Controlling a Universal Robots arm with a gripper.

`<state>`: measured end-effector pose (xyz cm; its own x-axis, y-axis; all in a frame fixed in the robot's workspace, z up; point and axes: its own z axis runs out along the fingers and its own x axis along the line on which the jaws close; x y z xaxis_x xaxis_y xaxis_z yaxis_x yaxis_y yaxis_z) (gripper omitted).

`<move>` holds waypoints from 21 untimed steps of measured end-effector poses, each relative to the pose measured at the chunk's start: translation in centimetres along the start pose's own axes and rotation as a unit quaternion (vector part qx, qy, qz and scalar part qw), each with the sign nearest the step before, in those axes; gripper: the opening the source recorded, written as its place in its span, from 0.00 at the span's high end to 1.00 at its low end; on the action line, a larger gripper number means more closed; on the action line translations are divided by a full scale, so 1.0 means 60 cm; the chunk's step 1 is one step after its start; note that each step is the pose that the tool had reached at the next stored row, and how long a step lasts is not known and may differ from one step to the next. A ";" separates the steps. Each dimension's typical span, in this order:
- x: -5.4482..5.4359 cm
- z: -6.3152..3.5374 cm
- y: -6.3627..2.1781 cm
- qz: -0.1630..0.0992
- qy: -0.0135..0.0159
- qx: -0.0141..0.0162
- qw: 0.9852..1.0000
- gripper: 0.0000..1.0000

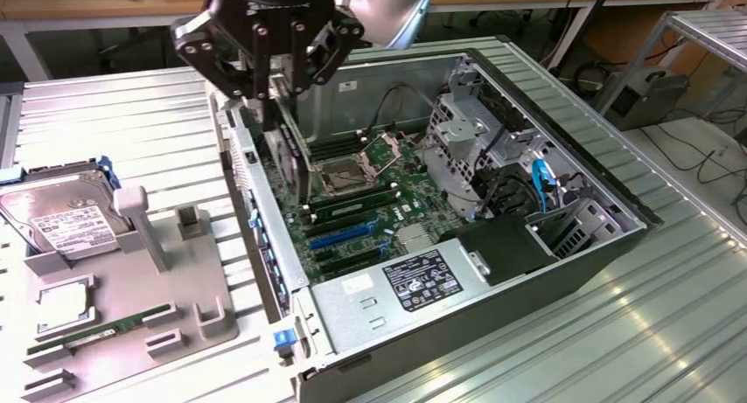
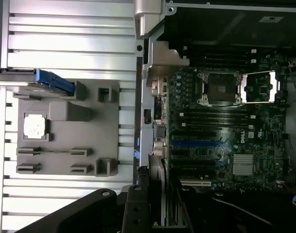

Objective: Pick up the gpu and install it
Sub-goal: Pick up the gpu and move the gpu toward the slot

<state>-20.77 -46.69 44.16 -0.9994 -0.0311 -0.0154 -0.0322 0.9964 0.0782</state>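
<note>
Jaws of the gripper [image 1: 280,86] stand part-closed on the top edge of the gpu [image 1: 289,151], which hangs edge-down over the motherboard [image 1: 386,206] inside the case [image 1: 491,324]; likely light, stiff, fragile, best held by board edges, not fan.

**Oblique and Overhead**

The exterior view looks down obliquely from farther off on the open computer case [image 1: 491,320] and grey tray [image 1: 129,276]. The wrist view, above the gripper [image 1: 280,93], faces straight down from nearer. Both share the motherboard [image 1: 403,202] and tray.
</note>
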 end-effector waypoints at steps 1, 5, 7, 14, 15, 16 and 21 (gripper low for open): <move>-0.012 0.002 0.000 0.000 0.000 0.000 1.000 0.74; -0.051 0.016 -0.002 0.000 0.001 0.001 1.000 0.74; -0.066 0.022 -0.003 0.000 0.001 0.001 1.000 0.74; -0.131 0.049 -0.002 0.000 0.002 0.002 1.000 0.74; -0.139 0.052 -0.001 0.000 0.002 0.002 1.000 0.74; -0.147 0.056 0.000 0.000 0.002 0.002 1.000 0.74; -0.198 0.078 0.010 0.000 0.003 0.002 1.000 0.74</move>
<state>-8.84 -45.36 39.73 -0.9995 -0.0312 -0.0091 -0.0318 0.9967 0.0742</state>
